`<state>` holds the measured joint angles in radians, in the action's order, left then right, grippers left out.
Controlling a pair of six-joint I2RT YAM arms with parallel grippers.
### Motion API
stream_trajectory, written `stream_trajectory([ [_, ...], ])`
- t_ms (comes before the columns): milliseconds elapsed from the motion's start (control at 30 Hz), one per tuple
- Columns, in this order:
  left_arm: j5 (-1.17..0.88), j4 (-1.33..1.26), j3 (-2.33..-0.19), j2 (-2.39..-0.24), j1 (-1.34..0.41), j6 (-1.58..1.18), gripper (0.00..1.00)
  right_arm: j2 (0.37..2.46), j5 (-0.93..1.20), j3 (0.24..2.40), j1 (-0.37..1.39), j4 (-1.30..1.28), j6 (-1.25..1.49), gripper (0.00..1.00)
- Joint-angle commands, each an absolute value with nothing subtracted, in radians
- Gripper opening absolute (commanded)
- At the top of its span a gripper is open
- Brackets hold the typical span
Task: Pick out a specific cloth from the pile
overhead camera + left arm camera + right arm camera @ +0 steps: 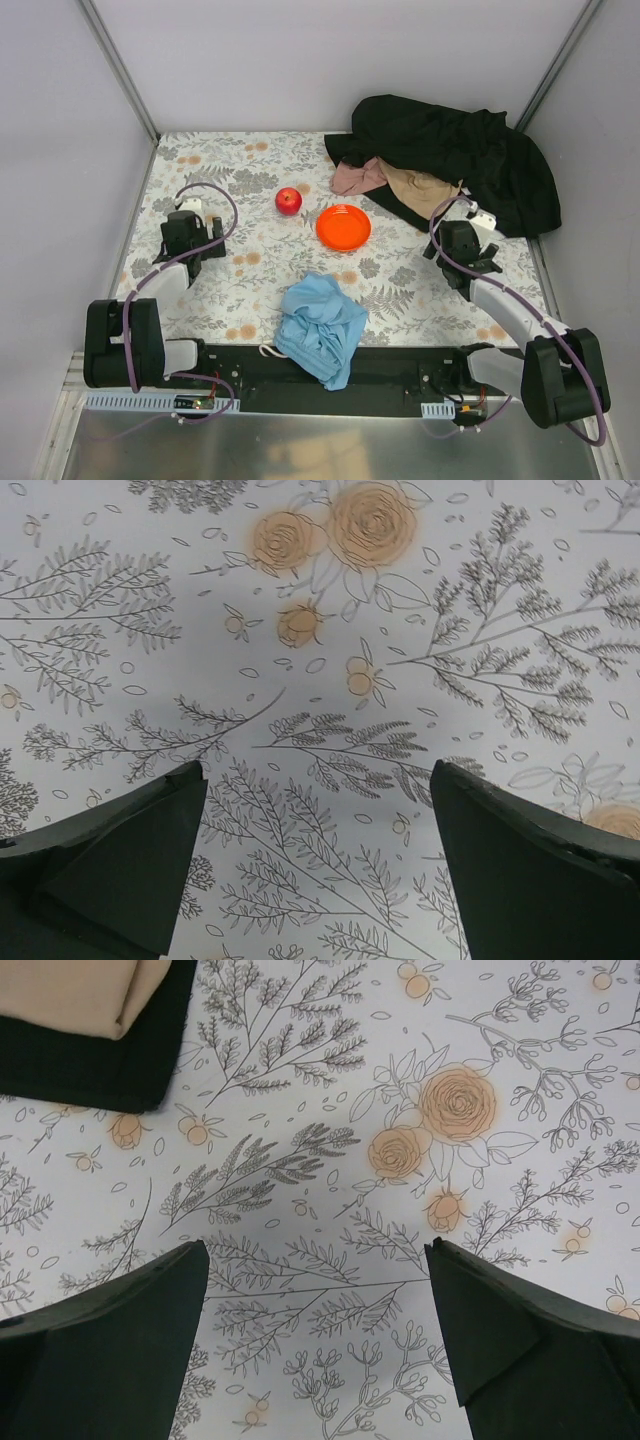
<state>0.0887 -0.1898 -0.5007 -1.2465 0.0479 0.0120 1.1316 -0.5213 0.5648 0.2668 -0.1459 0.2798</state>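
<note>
The crumpled sky-blue cloth (322, 335) lies at the near edge of the floral-patterned table (250, 275), near a round orange plate (343, 227) and well apart from the mostly black garment pile (480, 160) at far right. The left gripper (318, 860) and right gripper (316, 1340) hover with fingers spread wide, both empty.

No readable text anywhere.

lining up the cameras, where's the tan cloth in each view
top external: tan cloth at the far right, lying on the black fabric
left wrist: not in it
right wrist: tan cloth in the top left corner, on the black fabric
shared landmark: the floral table cover, in all three views
</note>
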Motion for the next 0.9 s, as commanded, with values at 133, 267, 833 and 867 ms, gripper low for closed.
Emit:
stream_trajectory([
  [133,0.115,-0.342,-0.466,-1.273,0.058,-0.052,0.99,1.057,-0.690,0.470,0.264,0.103,0.270,0.99],
  [267,0.112,-0.350,-0.465,-1.273,0.057,-0.052,0.99,1.016,-0.718,0.388,0.262,0.192,0.271,0.99],
  [833,0.107,-0.353,-0.457,-1.267,0.058,-0.051,0.99,1.026,-0.707,0.313,0.262,0.311,0.271,0.99],
  [867,0.107,-0.354,-0.457,-1.266,0.057,-0.051,0.99,1.026,-0.706,0.313,0.262,0.311,0.270,0.99],
])
